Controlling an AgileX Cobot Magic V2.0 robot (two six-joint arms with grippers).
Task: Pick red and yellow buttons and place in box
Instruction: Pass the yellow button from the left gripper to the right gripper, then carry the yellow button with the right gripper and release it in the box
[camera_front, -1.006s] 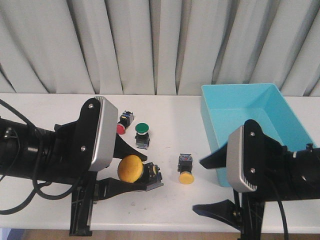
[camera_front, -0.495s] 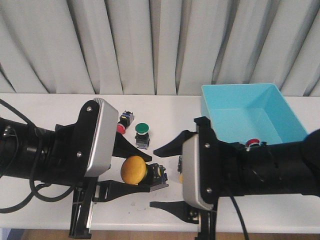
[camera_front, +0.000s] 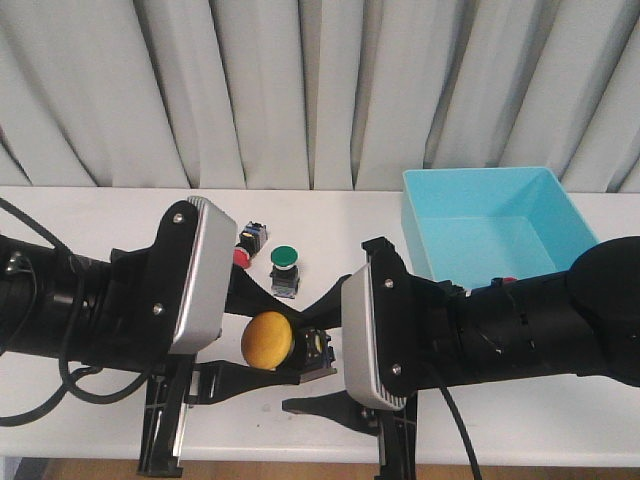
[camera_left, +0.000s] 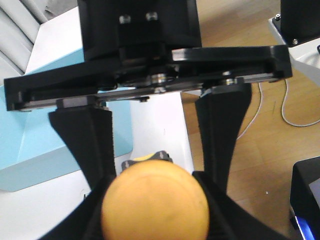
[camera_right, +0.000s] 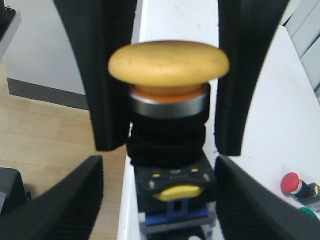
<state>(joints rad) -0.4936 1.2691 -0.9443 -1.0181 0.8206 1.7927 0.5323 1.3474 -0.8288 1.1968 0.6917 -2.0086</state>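
No writing or brand name can be read on anything; small yellow marks on the black body of the big yellow button (camera_front: 267, 338) are too blurry to be made out in the right wrist view.

The big yellow button (camera_right: 169, 61) is being pinched by the left gripper (camera_front: 285, 345), high above the white table (camera_front: 100, 215). The left arm is being stretched in from the left, high over the table, with its claw pointed toward the right.

The right gripper (camera_front: 330, 350) is being held spread open, facing the left one. Its fingers (camera_right: 87, 195) are being kept on both sides of the button's black body, but whether they are touching it cannot be told. The right arm is being reached in from the right, across the front of the blue box (camera_front: 490, 220).

A red button (camera_front: 243, 256) is being left lying on the table behind the left arm, beside a green button (camera_front: 285, 268). Another red button (camera_front: 505, 282) is being half hidden at the box's front wall.
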